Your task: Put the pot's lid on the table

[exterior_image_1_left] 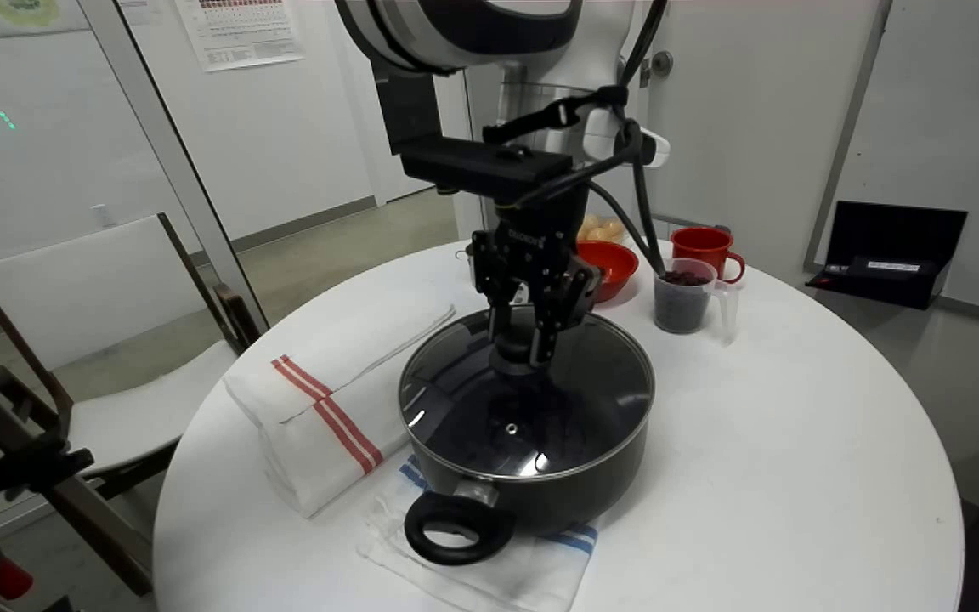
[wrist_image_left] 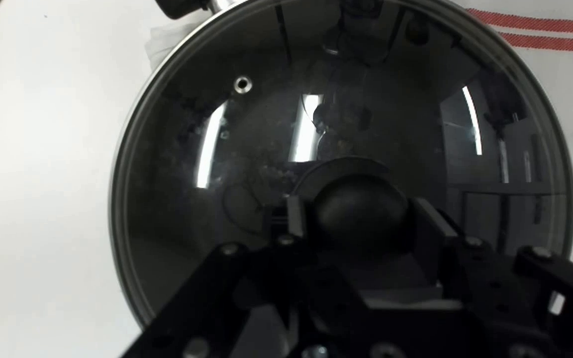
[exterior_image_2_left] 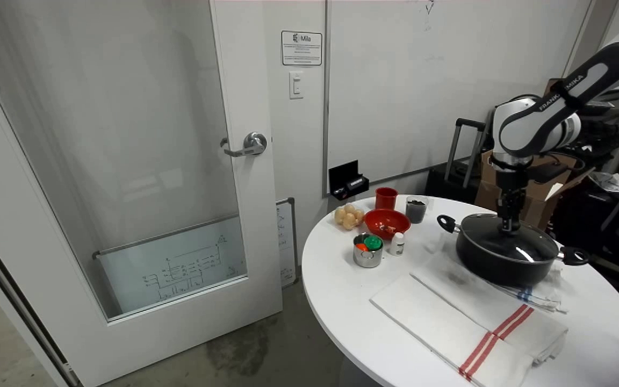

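On one pot (exterior_image_1_left: 574, 501) sits one lid (exterior_image_1_left: 532, 416), knob (wrist_image_left: 361, 206) in one claw (exterior_image_1_left: 521, 342).

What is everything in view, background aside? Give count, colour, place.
Table: one, white, foreground.
Blue-striped cloth: one, white, on table.
Pot: one, black, on blue-striped cloth.
Lid: one, dark-looking glass, on pot.
Red-striped cloth: count unclear, white, beside pot.
Bowl: one, red, on table.
Mug: one, red, beside bowl.
Jug: one, clear, beside mug.
Bottle: one, white, beside bowl.
Metal cup: one, silver, beside bottle.
Round things: several, yellowish, beside bowl.
Arm: one, mostly white, over table.
Gripper: one, black, astride lid's knob.
Wrist camera: one, black, above gripper.
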Action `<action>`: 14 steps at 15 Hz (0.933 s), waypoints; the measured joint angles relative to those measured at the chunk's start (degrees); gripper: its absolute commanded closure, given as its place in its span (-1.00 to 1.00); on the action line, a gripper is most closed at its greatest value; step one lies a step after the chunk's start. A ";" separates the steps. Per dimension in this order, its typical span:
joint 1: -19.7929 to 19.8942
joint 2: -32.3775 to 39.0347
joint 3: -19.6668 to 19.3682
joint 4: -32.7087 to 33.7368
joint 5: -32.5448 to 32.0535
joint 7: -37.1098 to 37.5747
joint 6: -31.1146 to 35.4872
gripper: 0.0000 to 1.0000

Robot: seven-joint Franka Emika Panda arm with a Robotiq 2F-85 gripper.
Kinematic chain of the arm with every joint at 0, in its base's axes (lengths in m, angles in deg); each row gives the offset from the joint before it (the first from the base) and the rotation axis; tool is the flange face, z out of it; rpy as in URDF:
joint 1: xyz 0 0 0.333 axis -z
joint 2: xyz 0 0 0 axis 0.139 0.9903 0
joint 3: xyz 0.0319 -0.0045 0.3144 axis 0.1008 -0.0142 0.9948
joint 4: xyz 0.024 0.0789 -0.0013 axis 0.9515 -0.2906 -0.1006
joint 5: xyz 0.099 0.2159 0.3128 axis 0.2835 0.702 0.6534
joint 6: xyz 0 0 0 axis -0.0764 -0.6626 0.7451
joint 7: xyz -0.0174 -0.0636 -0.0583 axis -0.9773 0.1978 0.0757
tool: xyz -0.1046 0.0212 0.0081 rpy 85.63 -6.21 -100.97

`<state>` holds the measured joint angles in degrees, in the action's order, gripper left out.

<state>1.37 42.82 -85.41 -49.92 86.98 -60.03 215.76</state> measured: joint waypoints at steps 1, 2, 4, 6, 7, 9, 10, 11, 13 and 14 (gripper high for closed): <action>-0.01 -0.10 0.06 0.18 -0.02 0.04 -0.12 0.50; -0.01 -0.05 0.07 0.20 -0.02 0.04 -0.13 0.50; 0.00 -0.07 0.09 0.20 -0.03 0.04 -0.12 0.50; -0.08 -0.33 0.12 0.12 -0.15 0.03 -0.12 0.50; -0.16 -0.71 0.12 -0.05 -0.29 0.03 -0.12 0.50; -0.52 -2.22 0.13 -0.82 -0.68 0.03 -0.08 0.50; -0.79 -3.35 0.16 -1.34 -0.83 0.01 -0.06 0.50; -1.09 -4.78 0.23 -2.07 -0.99 -0.01 -0.06 0.50; -1.78 -8.24 0.53 -4.08 -1.48 -0.12 -0.07 0.50; -2.20 -10.06 0.74 -5.17 -1.94 -0.22 -0.22 0.50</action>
<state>-0.83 32.77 -84.67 -55.09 85.04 -60.24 215.54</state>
